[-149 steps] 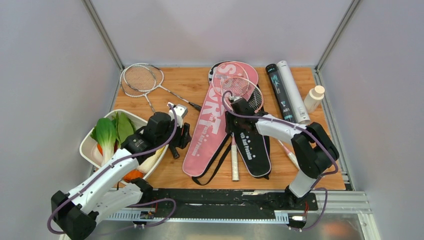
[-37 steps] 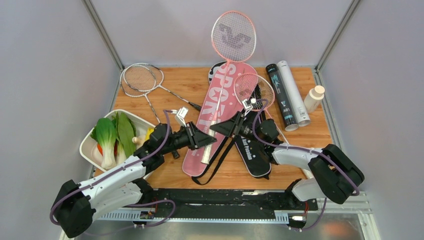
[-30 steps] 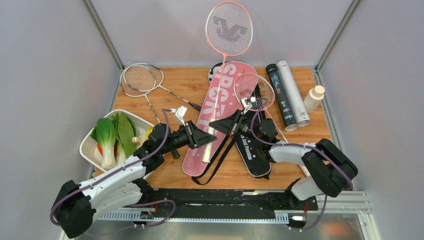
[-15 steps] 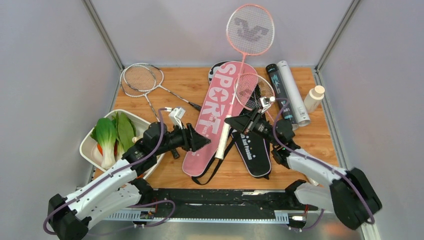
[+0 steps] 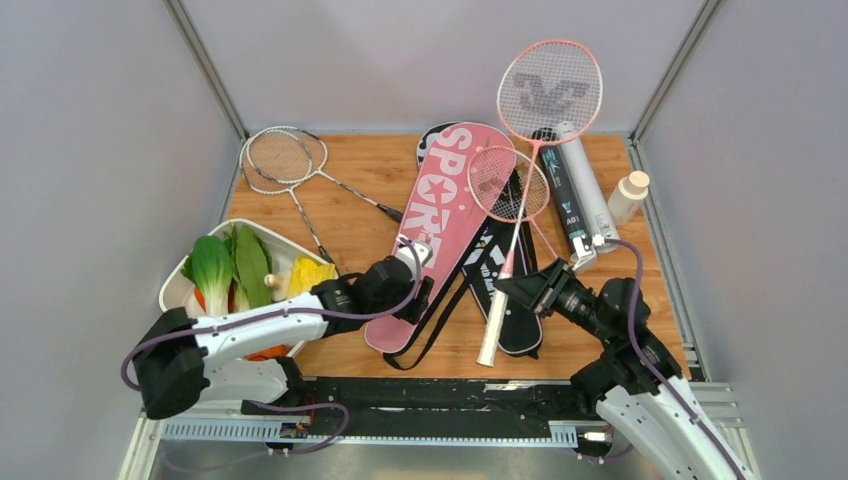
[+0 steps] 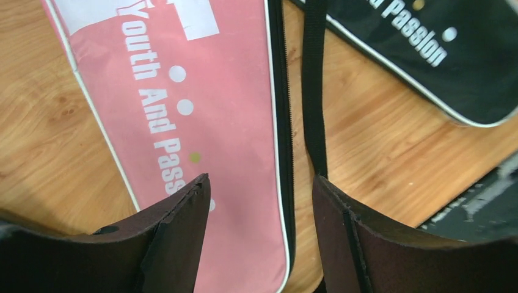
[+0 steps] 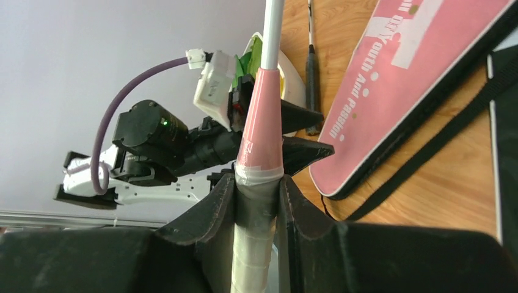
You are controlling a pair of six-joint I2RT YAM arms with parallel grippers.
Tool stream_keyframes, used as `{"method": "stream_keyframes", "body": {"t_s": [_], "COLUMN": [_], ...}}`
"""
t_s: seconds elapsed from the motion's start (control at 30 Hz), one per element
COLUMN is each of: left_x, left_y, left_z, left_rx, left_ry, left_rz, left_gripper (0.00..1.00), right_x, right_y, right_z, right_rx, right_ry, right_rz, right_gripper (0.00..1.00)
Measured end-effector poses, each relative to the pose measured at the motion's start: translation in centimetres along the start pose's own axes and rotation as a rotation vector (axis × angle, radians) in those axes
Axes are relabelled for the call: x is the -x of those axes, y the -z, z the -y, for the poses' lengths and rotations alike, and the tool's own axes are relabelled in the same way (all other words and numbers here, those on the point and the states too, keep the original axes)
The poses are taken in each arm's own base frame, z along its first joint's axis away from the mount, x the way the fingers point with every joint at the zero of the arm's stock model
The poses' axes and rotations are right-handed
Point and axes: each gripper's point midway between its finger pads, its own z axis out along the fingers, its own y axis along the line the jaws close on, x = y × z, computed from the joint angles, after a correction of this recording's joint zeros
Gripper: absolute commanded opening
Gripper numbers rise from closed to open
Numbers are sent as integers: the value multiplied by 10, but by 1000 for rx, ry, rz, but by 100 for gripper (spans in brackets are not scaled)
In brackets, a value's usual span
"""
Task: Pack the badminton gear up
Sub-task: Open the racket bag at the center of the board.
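Observation:
My right gripper [image 5: 513,288] [image 7: 259,180] is shut on the white-taped handle of a pink racket [image 5: 549,90] [image 7: 261,122]. The racket is raised, with its head over the back of the table near the tubes. My left gripper [image 5: 420,300] [image 6: 259,183] is open and holds nothing; it hangs low over the bottom end of the pink "SPORT" bag [image 5: 440,215] [image 6: 201,122]. A black bag [image 5: 512,320] [image 6: 440,55] lies beside the pink one, with a second pink racket [image 5: 508,183] across both. Two silver rackets [image 5: 283,157] lie at the back left. A black tube [image 5: 562,195] and a white tube [image 5: 587,180] lie at the back right.
A white tray [image 5: 178,278] of vegetables stands at the left, close to my left arm. A small white bottle [image 5: 628,197] with a tan cap stands by the right wall. A black strap [image 6: 314,91] runs between the bags. Grey walls close in the table.
My left gripper opened, let go of the racket handle and dropped towards the pink bag's bottom end. My right arm drew back and right, swinging the raised pink racket to the right.

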Motion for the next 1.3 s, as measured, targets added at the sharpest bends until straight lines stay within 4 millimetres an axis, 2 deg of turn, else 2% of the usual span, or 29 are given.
{"method": "stream_keyframes", "body": {"t_s": [0.13, 0.37, 0.5, 0.57, 0.6, 0.63, 0.67, 0.73, 0.87, 1.0, 1.17, 1.3], "left_x": [-14, -37, -43, -47, -49, -50, -52, -53, -46, -33, -6, 11], "left_y": [-23, -51, -65, -69, -71, -73, -75, -77, -73, -63, -47, -37], "left_z": [8, 4, 3, 2, 2, 2, 3, 5, 7, 14, 25, 24], "left_rx": [64, 164, 199, 210, 214, 219, 222, 221, 228, 192, 119, 111], "left_ry": [-125, -246, -284, -304, -314, -325, -331, -340, -334, -275, -151, -90], "left_rz": [-39, -105, -120, -128, -132, -136, -139, -143, -129, -107, -55, -19], "left_gripper": [68, 66, 65, 57, 44, 36, 15, 2, 0, 0, 0, 0], "right_x": [-11, -28, -35, -39, -41, -43, -47, -55, -66, -75, -84, -90], "right_y": [29, 48, 61, 66, 69, 71, 73, 80, 95, 114, 140, 162], "right_z": [6, 27, 30, 27, 26, 26, 27, 29, 29, 19, 2, -11], "right_rx": [-31, -156, -202, -202, -200, -202, -202, -218, -256, -258, -257, -252], "right_ry": [7, -16, -13, -8, -8, -9, -11, -24, -44, -56, -74, -77], "right_rz": [6, -56, -91, -108, -117, -129, -144, -181, -240, -285, -336, -360], "right_gripper": [0, 0, 0, 0, 0, 0, 0, 0, 0, 0, 0, 0]}}
